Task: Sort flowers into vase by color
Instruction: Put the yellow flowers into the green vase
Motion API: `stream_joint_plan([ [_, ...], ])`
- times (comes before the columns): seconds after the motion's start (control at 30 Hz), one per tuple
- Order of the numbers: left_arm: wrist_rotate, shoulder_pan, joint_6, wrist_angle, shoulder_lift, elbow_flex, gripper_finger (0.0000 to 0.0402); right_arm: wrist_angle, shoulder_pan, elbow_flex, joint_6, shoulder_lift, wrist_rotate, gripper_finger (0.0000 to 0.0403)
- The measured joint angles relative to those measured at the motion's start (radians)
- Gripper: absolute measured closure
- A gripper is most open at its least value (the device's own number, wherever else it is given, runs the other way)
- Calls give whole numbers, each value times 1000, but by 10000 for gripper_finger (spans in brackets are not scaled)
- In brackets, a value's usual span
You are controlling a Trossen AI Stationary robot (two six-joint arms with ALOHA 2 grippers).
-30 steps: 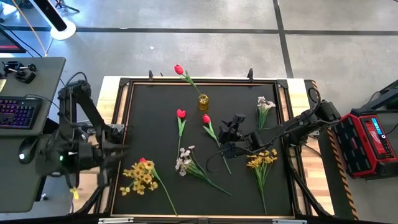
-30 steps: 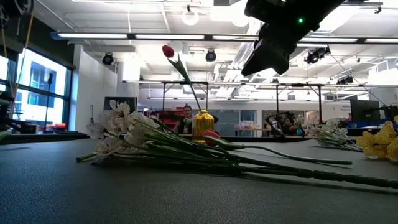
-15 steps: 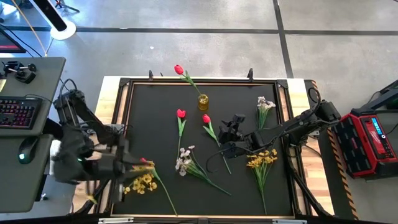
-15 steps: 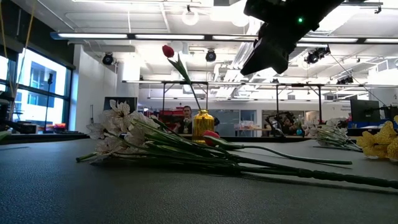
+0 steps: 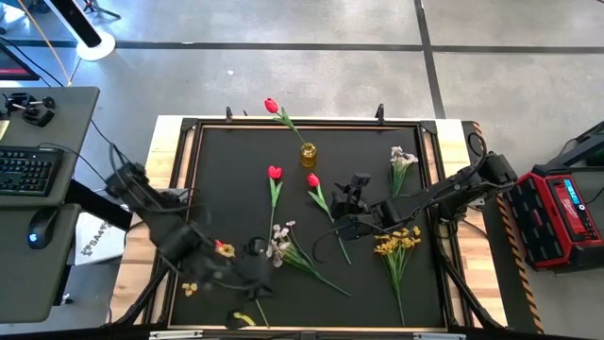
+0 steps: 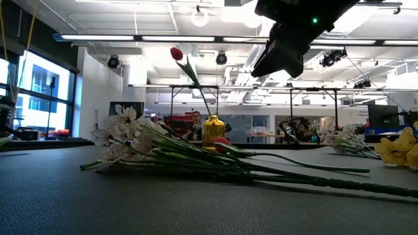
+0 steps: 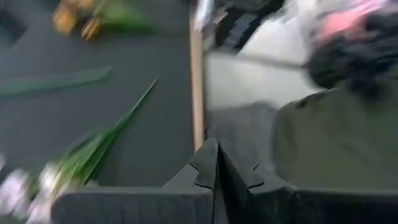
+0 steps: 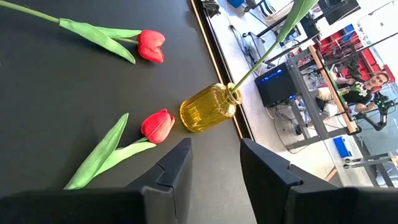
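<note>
The left claw (image 7: 217,165) is pinched tight, its 2 fingers pressed together with nothing between them; it hangs well above the front left part of the tabletop (image 5: 236,151), right by the white spray (image 5: 278,244) and with the yellow bunch (image 5: 222,250) just behind it toward the arm's base, though the arm is smeared in the overhead view. The right claw (image 8: 214,165) hangs above the middle of the tabletop with its fingers held narrowly apart and empty. Just ahead of that claw lies 1 red tulip (image 8: 157,126), its head almost against the amber glass vase (image 8: 208,107); a 2nd red tulip (image 8: 151,45) lies a little farther off to the side, flat on the dark mat. The vase stands upright near the far edge and already holds 1 tall red tulip (image 5: 272,106), leaning out past the rim. Behind the right claw, toward its own arm, a 2nd yellow bunch (image 5: 397,243) lies flat, and a 2nd white spray (image 5: 402,159) rests beyond it near the right edge. From table height the near white spray stretches its long green stems across the front, and a person (image 6: 196,121) sits well back in the room.
</note>
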Motion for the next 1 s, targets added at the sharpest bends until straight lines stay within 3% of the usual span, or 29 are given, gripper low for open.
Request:
stream_joint_plan([
  [0.13, 13, 23, -206, -319, 112, 136, 401, 0, 0, 0, 0, 0, 0, 285],
  [0.3, 125, 40, -483, -642, 192, 150, 401, 0, 0, 0, -6, 0, 0, 285],
  [0.4, 200, 36, -516, -594, 195, 95, 401, -1, 0, 0, -28, 0, 0, 285],
  [0.53, 224, 16, -612, -634, 169, 44, 401, 0, 0, 0, -34, 0, 0, 285],
  [1.0, 219, -135, -914, -633, -55, -202, 401, 18, 0, 0, -34, 0, -8, 285],
])
